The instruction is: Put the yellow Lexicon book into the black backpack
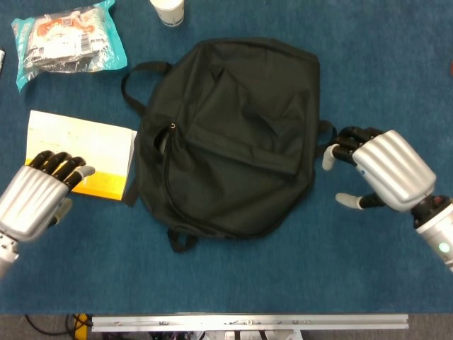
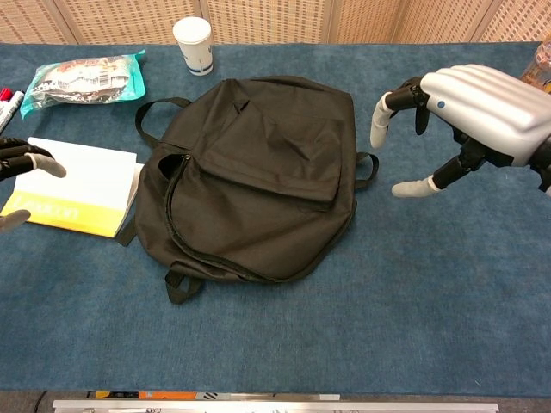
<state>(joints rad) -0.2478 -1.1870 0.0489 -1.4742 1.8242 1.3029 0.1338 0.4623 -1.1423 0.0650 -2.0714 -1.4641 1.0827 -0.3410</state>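
Both hands have that ribbed silver shell over the back, kind of like a shiny glove. The right hand (image 1: 386, 170) has black fingers (image 2: 380, 123) with pale grey-white tips, plus a silver cylindrical wrist carrying a small green light. The left hand (image 1: 32, 198) looks the same: silver shell, black fingers, pale tips.
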